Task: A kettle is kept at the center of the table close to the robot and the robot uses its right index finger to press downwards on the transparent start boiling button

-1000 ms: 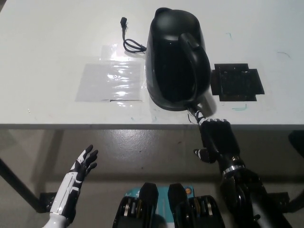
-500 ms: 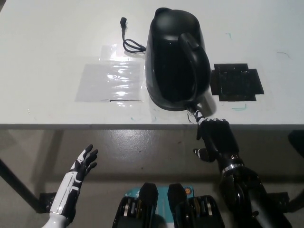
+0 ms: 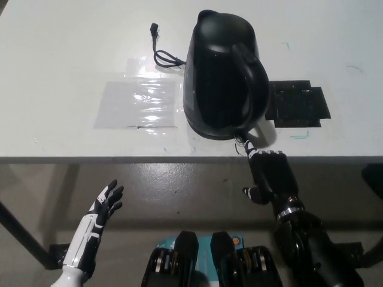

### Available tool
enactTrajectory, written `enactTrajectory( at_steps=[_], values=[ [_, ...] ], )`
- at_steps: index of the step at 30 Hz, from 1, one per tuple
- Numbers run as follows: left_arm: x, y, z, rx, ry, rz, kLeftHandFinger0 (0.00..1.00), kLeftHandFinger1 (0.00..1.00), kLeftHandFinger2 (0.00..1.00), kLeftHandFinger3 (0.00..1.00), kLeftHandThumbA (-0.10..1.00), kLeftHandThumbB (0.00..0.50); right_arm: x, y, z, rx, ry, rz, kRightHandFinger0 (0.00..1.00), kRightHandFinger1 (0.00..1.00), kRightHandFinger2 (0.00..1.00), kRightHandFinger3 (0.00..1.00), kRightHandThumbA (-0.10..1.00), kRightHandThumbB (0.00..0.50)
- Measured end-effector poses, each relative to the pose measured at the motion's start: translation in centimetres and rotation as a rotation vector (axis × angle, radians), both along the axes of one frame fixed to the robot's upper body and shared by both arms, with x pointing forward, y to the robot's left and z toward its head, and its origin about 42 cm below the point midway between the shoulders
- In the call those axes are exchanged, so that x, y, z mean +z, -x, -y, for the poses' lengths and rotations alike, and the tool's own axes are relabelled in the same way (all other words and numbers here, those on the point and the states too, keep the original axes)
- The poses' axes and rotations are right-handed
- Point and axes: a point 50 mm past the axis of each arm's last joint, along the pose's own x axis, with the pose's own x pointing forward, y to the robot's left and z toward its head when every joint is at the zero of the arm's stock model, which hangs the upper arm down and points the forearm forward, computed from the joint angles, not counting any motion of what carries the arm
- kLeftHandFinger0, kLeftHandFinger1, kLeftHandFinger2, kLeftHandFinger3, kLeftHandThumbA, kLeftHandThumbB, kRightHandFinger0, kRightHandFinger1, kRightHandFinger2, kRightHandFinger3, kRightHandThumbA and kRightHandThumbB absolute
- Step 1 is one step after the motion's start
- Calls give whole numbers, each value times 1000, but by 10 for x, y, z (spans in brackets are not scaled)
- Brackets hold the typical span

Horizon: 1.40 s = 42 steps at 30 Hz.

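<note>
A black kettle (image 3: 223, 75) stands on the white table (image 3: 72, 48), near its front edge, with its handle toward me. My black right hand (image 3: 270, 174) is just below the table's front edge, most fingers curled and one finger stretched out. That fingertip (image 3: 243, 142) touches the kettle's base below the handle, where the button would be; the button itself is hidden. My white left hand (image 3: 103, 207) rests open at the lower left, below the table and far from the kettle.
The kettle's black cord (image 3: 162, 52) lies behind it to the left. A clear plastic sheet (image 3: 138, 103) is flat on the table left of the kettle. A black square pad (image 3: 297, 103) lies to its right.
The right hand has crept slightly down at the kettle's base. The whole picture has shifted a little, so the camera moved. The left hand stays put.
</note>
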Motion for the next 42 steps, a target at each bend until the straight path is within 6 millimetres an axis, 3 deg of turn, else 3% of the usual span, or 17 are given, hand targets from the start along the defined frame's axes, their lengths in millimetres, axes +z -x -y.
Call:
enactTrajectory(
  at_steps=[7,8,9,10,11,12,17,22,27,30,34,36,42],
  values=[
    [0,-1,0,0,-3,2,1000,1000,1000,1000,1000,294,16,4,-1,18,-24,39,0,0,133,1000,1000,204],
    [0,-1,0,0,-4,2,1000,1000,1000,1000,1000,296,19,7,0,21,-32,53,0,15,176,1000,1000,217],
    [0,-1,0,0,-5,2,1000,1000,1000,1000,999,297,24,10,0,28,-44,71,171,258,411,1000,1000,239],
    [0,0,0,0,-5,1,1000,1000,1000,1000,998,299,26,13,0,33,-55,82,468,582,775,1000,1000,268],
    [0,0,0,0,-5,1,1000,1000,1000,1000,995,299,32,18,-1,45,-76,104,827,944,1000,1000,1000,280],
    [0,0,0,0,-5,1,1000,1000,1000,1000,994,299,35,21,-1,50,-84,114,1000,1000,1000,1000,1000,277],
    [0,-1,0,-1,-6,1,1000,1000,1000,1000,994,296,60,50,1,116,-163,216,1000,1000,1000,1000,1000,331],
    [0,0,0,0,-6,0,1000,1000,1000,1000,993,320,81,89,7,180,-242,300,1000,1000,1000,1000,1000,303],
    [0,0,-1,-1,-7,1,1000,1000,1000,1000,981,295,95,133,25,253,-308,358,1000,1000,1000,1000,1000,288],
    [0,-1,-1,-1,-7,1,1000,1000,1000,1000,980,289,98,150,37,277,-337,367,1000,1000,1000,1000,1000,291],
    [0,-1,-1,-1,-7,1,1000,1000,1000,1000,992,299,100,172,52,298,-405,377,1000,1000,1000,1000,1000,339],
    [0,-1,-1,-1,-7,0,1000,1000,1000,1000,988,299,100,184,60,289,-440,393,1000,1000,1000,1000,1000,275],
    [0,0,-1,0,-5,-2,1000,1000,1000,1000,984,287,88,203,88,223,-497,420,1000,1000,1000,1000,1000,260]
  ],
)
